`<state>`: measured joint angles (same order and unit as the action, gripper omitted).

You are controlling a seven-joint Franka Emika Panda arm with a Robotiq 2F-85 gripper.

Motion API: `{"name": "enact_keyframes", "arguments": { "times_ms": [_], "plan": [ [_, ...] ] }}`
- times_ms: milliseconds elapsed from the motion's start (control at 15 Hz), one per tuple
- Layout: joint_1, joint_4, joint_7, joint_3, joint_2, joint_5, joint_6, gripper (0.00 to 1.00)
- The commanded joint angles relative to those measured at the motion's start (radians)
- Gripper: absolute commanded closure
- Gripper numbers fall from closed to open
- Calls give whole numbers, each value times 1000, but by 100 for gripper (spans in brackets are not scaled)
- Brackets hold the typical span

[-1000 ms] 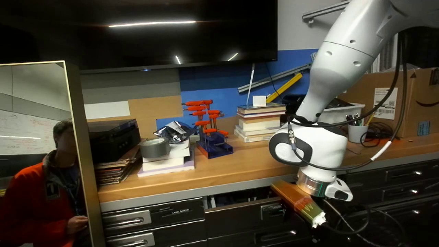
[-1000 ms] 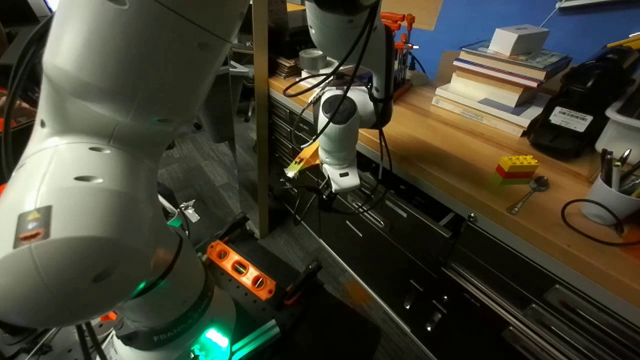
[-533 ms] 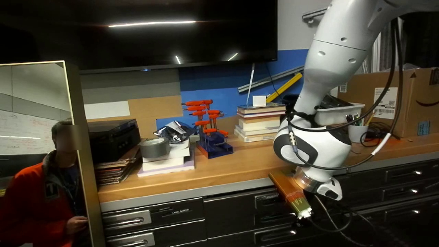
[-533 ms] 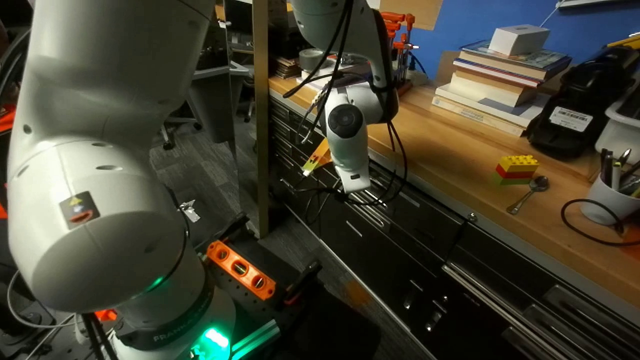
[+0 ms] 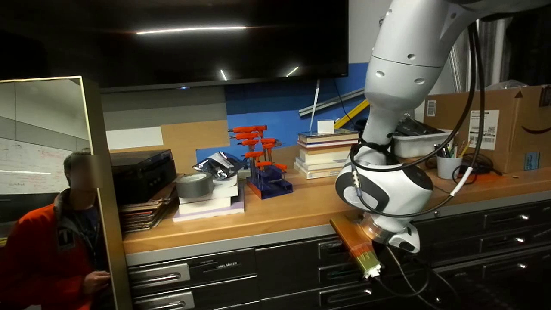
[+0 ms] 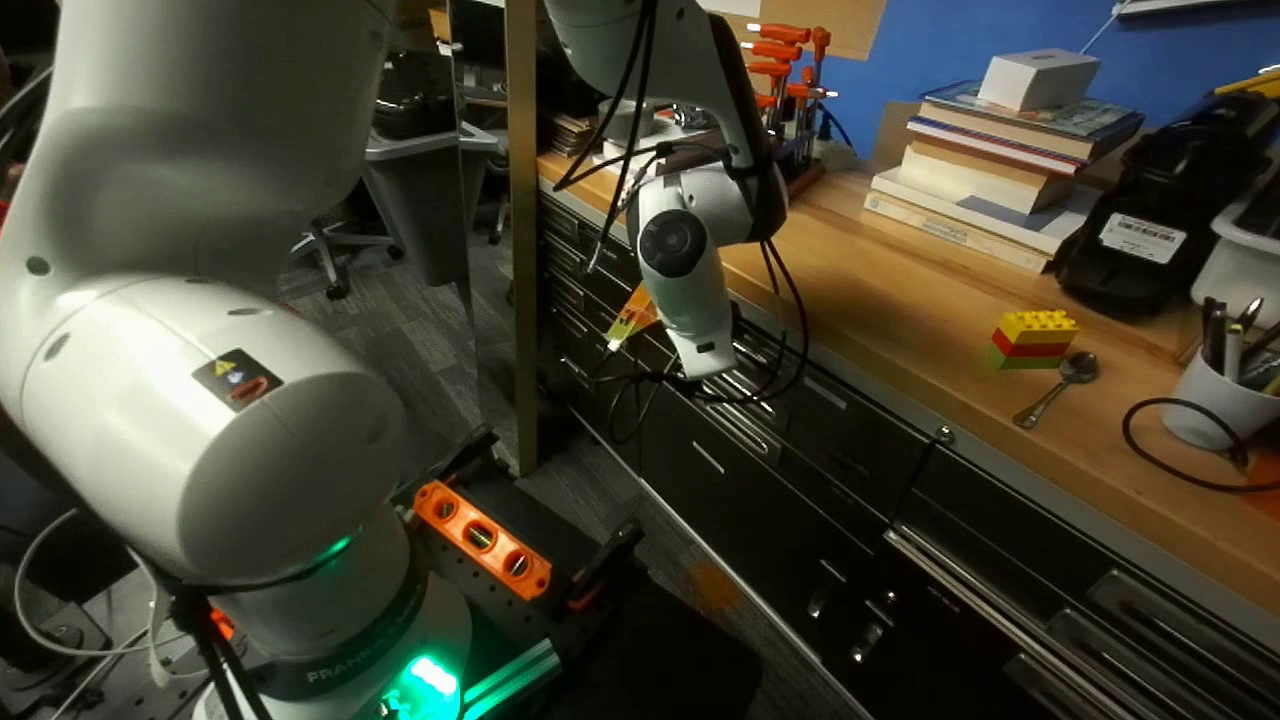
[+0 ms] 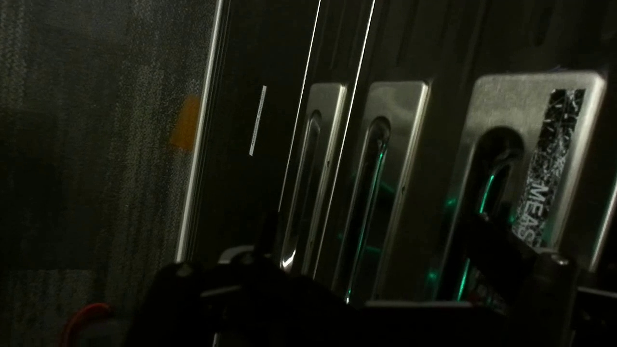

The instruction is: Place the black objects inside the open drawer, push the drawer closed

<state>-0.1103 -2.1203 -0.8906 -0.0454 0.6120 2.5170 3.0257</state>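
Wrist view, from the left: dark grey woven carpet lies on that side because the camera is turned sideways, so the fronts of the dark metal cabinet stand like columns. Next come a narrow brushed-metal handle and a wider brushed-metal handle, then the black two-fingered gripper, its jaws wide apart with nothing held between them, a stance that would suit pushing more than grasping. Rightmost, a broad silver handle plate with a dark label strip sits behind one fingertip; whether they touch cannot be told.

From the left in an exterior view, a grey roll of tape lies flat on pale stacked books, which give it a level perch. A dark blue stand keeps red-handled tools grip-end up, presumably for easy picking. Below the brown wooden worktop, the wide, shallow dark-grey metal drawer sits flush with the cabinet front, so it appears closed. None of the black objects can be picked out; they may be inside, out of sight. Further right, the white robot arm bends low before the drawer's handle, probably placed there for the closing push. Its slim black cables hang in a loose loop, leaving slack for movement. Beyond it, a white cup keeps pens upright.
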Motion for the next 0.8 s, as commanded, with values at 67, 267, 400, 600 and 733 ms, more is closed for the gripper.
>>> {"name": "enact_keyframes", "arguments": {
  "times_ms": [67, 267, 400, 600, 733],
  "plan": [
    [-101, -12, -3, -55, -47, -1, 117, 0],
    [-88, -47, -1, 9, -122, -40, 331, 0],
    [-39, -72, -6, 94, -180, -89, 470, 0],
    [134, -80, -192, 322, -252, -40, 663, 0],
    [246, -73, -321, 477, -274, 0, 761, 0]
  ]
}}
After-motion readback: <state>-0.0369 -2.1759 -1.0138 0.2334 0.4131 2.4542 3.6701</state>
